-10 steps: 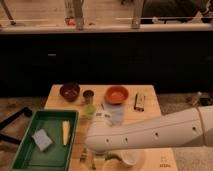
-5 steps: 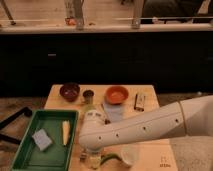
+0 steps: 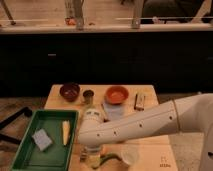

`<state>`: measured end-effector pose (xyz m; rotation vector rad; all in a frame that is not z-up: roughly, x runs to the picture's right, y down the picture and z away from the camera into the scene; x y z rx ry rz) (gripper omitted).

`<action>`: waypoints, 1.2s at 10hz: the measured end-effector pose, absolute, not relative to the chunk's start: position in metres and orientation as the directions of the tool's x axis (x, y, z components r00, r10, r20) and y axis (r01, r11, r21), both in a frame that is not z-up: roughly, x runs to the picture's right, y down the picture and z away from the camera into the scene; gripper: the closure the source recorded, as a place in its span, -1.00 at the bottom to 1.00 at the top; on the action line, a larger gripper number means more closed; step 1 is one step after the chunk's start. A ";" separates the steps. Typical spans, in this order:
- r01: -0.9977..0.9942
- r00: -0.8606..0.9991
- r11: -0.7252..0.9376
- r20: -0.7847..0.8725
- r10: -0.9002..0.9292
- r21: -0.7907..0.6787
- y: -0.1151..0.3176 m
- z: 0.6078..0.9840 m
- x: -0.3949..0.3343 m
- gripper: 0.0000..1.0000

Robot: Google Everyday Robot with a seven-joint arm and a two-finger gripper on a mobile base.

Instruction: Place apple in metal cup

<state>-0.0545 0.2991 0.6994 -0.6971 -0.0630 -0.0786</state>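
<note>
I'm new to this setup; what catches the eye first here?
The white arm spans in from the right, its gripper low at the table's front beside the green tray. Behind, the metal cup stands between a dark bowl and an orange bowl.

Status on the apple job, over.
Claw low at wooden table's near edge, beside long curved green vegetable. Small orange-red apple not in sight. Small grey metal cup upright at far side, top uncovered.

One view: set high and near, faced down across the bench (image 3: 152,156) toward dark cabinets (image 3: 100,55); gripper (image 3: 93,153) at near edge.
</note>
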 end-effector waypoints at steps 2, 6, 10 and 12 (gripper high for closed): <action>0.096 0.995 0.756 0.091 -0.049 -0.647 0.300 0.706 -0.052 -0.60; 0.105 0.994 0.735 0.090 -0.060 -0.670 0.307 0.720 -0.047 -0.60; 0.115 0.993 0.717 0.092 -0.072 -0.687 0.310 0.727 -0.044 -0.60; 0.127 0.992 0.713 0.103 -0.078 -0.690 0.311 0.729 -0.045 -0.59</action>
